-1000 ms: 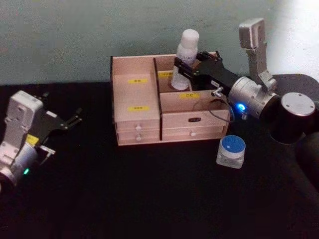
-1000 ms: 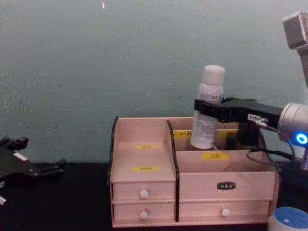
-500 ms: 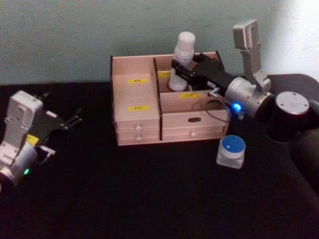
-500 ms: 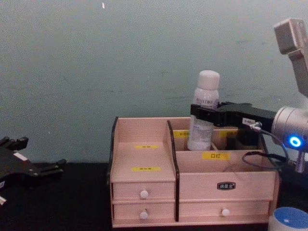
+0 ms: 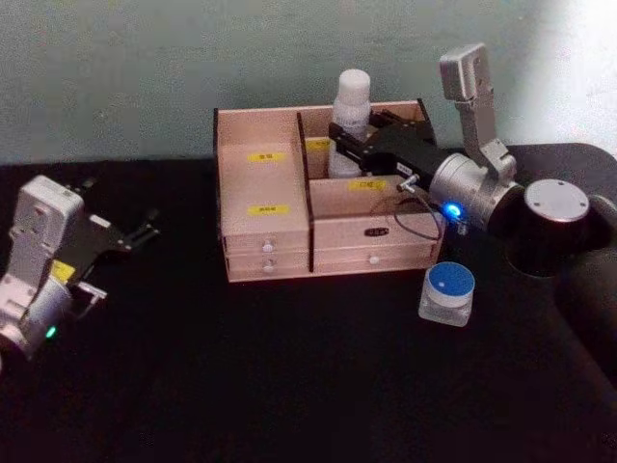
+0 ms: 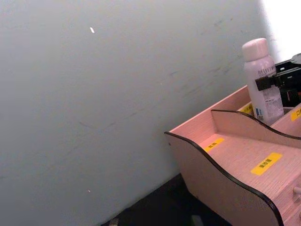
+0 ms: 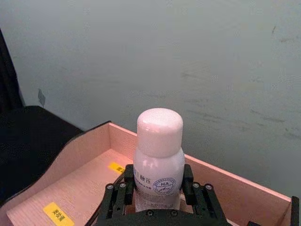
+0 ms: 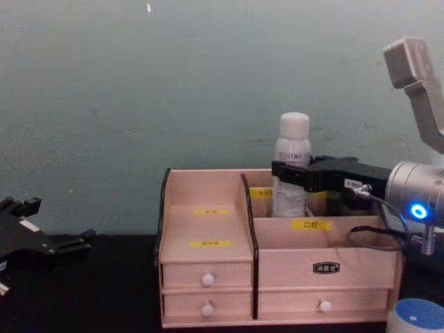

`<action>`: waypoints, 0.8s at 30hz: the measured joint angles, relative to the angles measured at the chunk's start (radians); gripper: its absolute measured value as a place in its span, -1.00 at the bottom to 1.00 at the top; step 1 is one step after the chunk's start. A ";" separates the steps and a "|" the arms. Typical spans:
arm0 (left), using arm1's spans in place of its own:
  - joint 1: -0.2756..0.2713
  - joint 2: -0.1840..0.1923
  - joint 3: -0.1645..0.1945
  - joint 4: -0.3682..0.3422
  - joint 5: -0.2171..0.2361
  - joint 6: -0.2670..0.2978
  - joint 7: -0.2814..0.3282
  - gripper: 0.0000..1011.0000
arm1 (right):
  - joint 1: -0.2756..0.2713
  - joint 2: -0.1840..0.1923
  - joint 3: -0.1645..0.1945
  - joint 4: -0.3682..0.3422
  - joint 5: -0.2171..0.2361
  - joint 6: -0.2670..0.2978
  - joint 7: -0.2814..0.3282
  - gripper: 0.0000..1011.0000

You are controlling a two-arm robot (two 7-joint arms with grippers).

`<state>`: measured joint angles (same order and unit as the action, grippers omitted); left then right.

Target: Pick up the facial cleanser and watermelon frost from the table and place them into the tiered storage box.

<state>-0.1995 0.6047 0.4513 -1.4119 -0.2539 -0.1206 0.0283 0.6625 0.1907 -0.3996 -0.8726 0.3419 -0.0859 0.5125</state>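
A white bottle with a rounded cap [image 5: 349, 106] [image 8: 292, 149] [image 6: 261, 80] [image 7: 159, 155] stands upright, its lower part down inside a rear compartment of the tiered storage box [image 5: 265, 183] [image 8: 208, 229] [image 6: 235, 160] [image 7: 84, 188]. My right gripper [image 5: 345, 135] [image 8: 291, 171] [image 7: 158, 197] reaches over the box from the right and is shut on the bottle's body. A squat clear jar with a blue lid [image 5: 448, 292] [image 8: 416, 316] sits on the table just right of the box front. I cannot tell which item is the cleanser and which the frost. My left gripper [image 5: 145, 230] [image 8: 41, 236] rests open at the far left.
The box stands at the back of a black table [image 5: 289, 386], close to a grey-green wall [image 5: 145, 68]. Its left compartment and front right tray hold nothing. The right arm's round joint [image 5: 554, 207] hangs over the table's right side.
The right gripper has lowered the bottle into the rear compartment, shifting slightly left and bringing it from tilted to upright. The left arm has not moved.
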 joint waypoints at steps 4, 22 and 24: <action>0.000 0.000 0.000 0.000 0.000 0.000 0.000 0.98 | 0.008 -0.006 -0.001 0.020 -0.008 -0.001 -0.001 0.18; 0.000 0.000 0.000 0.000 0.000 0.000 0.000 0.98 | 0.027 -0.026 0.001 0.078 -0.040 -0.006 0.002 0.18; 0.000 0.000 0.000 0.000 0.000 0.000 0.000 0.98 | 0.028 -0.027 0.001 0.081 -0.044 -0.005 0.002 0.18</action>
<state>-0.1995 0.6047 0.4514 -1.4120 -0.2539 -0.1205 0.0283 0.6903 0.1632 -0.3983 -0.7913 0.2980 -0.0909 0.5146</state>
